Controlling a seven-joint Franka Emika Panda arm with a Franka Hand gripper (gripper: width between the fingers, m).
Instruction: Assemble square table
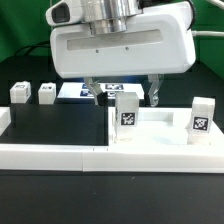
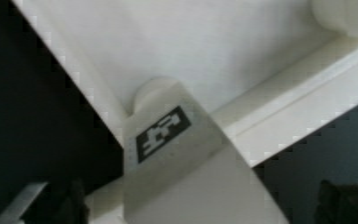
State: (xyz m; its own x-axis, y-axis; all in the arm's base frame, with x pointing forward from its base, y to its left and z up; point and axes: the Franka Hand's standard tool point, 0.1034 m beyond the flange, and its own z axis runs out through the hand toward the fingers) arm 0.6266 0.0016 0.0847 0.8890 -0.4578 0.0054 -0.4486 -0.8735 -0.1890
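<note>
Tabletop (image 1: 165, 128) w/ leg (image 1: 128, 110) upright at corner; claw (image 1: 124, 99) wide open astride leg, holding nothing.

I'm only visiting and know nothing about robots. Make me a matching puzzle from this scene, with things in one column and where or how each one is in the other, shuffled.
Things
1. gripper
2. loose legs
3. leg by the gripper
4. marker board

Descriptions
A. standing upright on the tabletop
B. lying flat on the black table
C. open, holding nothing
D. lying off the tabletop, at the exterior view's left

Pairs: 1-C, 2-D, 3-A, 4-B
</note>
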